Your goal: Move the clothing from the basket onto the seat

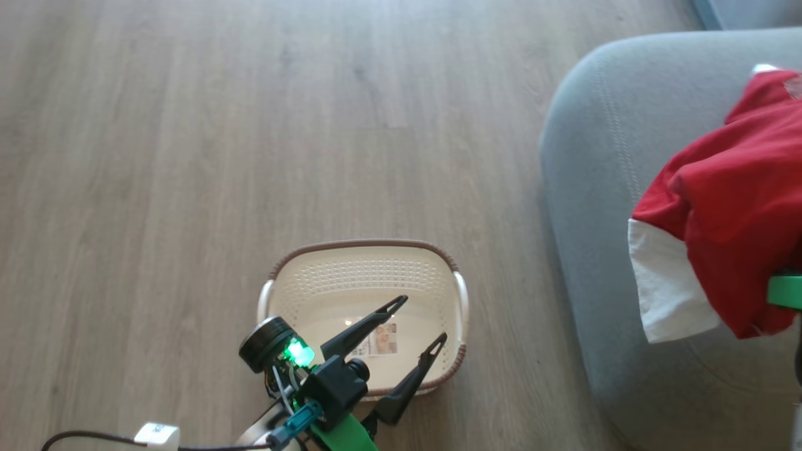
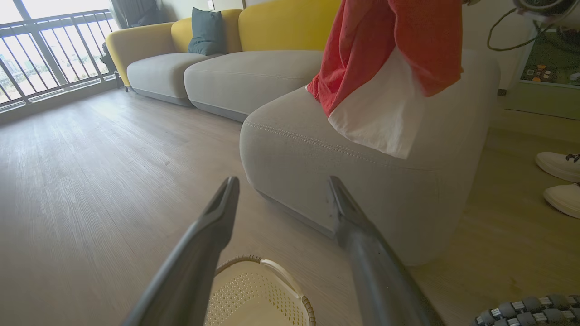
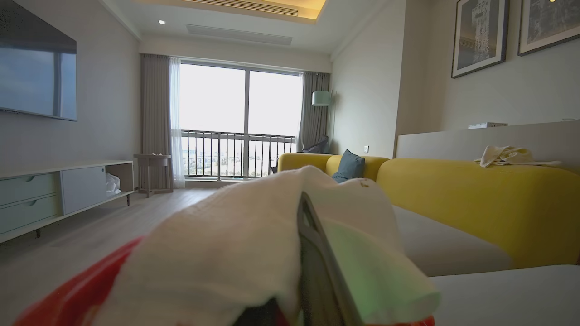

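Note:
The cream basket [image 1: 363,275] stands on the wood floor, holding nothing but the paper label on its bottom. My left gripper [image 1: 421,321] hovers over the basket's right half, open, with nothing between its fingers; in the left wrist view it [image 2: 282,185] points at the grey seat [image 2: 344,190] with the basket rim [image 2: 260,265] below. The red clothing [image 1: 733,194] with a white sleeve hangs above the seat [image 1: 595,163]. It is bunched around my right gripper, whose one visible finger [image 3: 317,267] pokes out of the white and red fabric [image 3: 226,235].
A cable and its white tag run along my left arm above the floor. Beyond the seat runs a yellow-backed sofa [image 3: 476,203] with a blue cushion [image 3: 350,165]. White shoes [image 2: 559,165] stand on the floor right of the seat. A low cabinet [image 3: 59,190] lines the left wall.

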`<state>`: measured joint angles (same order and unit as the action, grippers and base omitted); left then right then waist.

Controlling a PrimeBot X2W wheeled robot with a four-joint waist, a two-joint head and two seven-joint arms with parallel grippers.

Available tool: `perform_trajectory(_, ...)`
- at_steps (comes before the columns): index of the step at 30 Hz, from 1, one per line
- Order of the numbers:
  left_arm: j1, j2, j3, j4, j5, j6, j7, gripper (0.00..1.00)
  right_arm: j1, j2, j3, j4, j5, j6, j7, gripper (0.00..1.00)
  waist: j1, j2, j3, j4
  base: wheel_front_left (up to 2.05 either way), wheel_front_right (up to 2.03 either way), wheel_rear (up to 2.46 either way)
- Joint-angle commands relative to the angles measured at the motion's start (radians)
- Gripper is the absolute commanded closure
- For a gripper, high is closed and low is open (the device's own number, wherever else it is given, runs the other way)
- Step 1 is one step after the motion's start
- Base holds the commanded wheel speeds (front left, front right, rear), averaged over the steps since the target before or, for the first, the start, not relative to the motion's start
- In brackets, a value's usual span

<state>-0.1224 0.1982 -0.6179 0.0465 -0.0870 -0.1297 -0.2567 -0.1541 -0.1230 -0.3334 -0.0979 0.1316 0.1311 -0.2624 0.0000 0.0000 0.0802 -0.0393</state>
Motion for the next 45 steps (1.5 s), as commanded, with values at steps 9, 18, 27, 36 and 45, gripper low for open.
perform_trajectory(9, -0.047, 0.015, 0.009, -0.045, 0.003, -0.001, -0.005, 0.00, -0.011, 0.008, -0.030, -0.075, -0.021, 0.000, 0.001, 1.00, 0.0000, 0.0000, 0.038, -0.137, 0.00, 0.00, 0.00)
perform_trajectory(18, -0.054, 0.015, -0.014, -0.052, 0.009, -0.001, -0.005, 0.00, 0.011, 0.032, -0.066, -0.090, -0.021, 0.000, 0.001, 1.00, 0.0000, 0.0000, 0.055, -0.246, 0.00, 0.00, 0.00)
perform_trajectory(27, -0.066, 0.020, -0.025, -0.057, 0.015, -0.001, -0.005, 0.00, 0.021, 0.048, -0.068, -0.095, -0.026, 0.000, 0.001, 1.00, 0.0000, 0.0000, 0.075, -0.286, 0.00, 0.00, 0.00)
perform_trajectory(36, -0.085, 0.030, -0.036, -0.066, 0.015, -0.001, -0.005, 0.00, 0.012, 0.060, -0.079, -0.105, -0.027, 0.000, 0.001, 1.00, 0.0000, 0.0000, 0.119, -0.278, 0.00, 0.00, 0.00)
perform_trajectory(45, -0.132, 0.100, -0.061, -0.089, 0.016, -0.001, -0.005, 0.00, -0.127, 0.026, -0.085, -0.113, -0.004, 0.000, 0.001, 1.00, 0.0000, 0.0000, 0.274, -0.303, 0.00, 0.00, 0.00)
